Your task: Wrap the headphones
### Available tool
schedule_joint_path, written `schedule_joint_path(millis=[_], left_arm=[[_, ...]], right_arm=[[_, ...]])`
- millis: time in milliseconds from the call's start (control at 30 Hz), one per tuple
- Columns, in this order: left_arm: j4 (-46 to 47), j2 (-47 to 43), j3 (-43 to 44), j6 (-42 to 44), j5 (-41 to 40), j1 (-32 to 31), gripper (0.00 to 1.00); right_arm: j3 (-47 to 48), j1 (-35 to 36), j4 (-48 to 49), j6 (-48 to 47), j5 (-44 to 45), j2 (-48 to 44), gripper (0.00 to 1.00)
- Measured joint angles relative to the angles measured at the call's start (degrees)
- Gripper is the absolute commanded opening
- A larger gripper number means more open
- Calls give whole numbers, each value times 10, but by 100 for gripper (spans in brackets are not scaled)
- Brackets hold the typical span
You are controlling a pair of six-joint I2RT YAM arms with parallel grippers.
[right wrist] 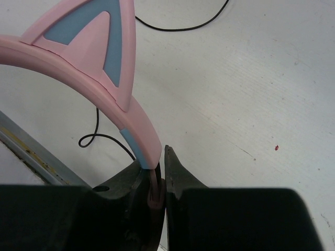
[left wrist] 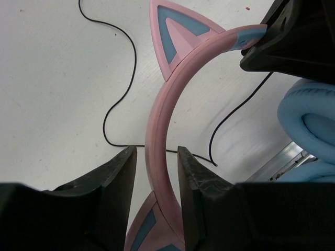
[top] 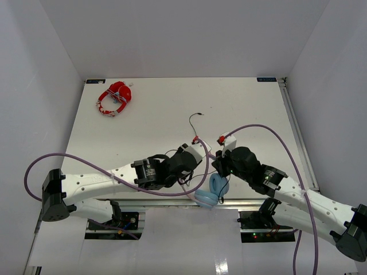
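Observation:
The headphones hang at the table's near edge between my two arms, light blue ear cups lowest. In the left wrist view the pink cat-ear headband runs between the jaws of my left gripper, which stand open around it with a gap on the left side. My right gripper is shut on the headband's thin slider end just below a cat ear. The thin black cable trails loose over the table, its plug lying further back.
Red-and-white headphones lie at the table's far left. The metal rail of the table's near edge runs just under the hanging ear cups. White walls close in the table on three sides.

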Motion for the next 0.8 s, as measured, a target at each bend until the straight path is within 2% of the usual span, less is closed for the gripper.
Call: schedule_joint_path(millis=[167,533,800], left_arm=[[-43,3,32,-12,21,0,58],[-103,87,102,-3,59,19,57],[-143,123,143,5,79,37,46]], right_arm=[[0,0,-13,-5,-2,-9,8],[0,0,-14,-15,-17,-18,8],[0,0,-14,-14,-18,-31,8]])
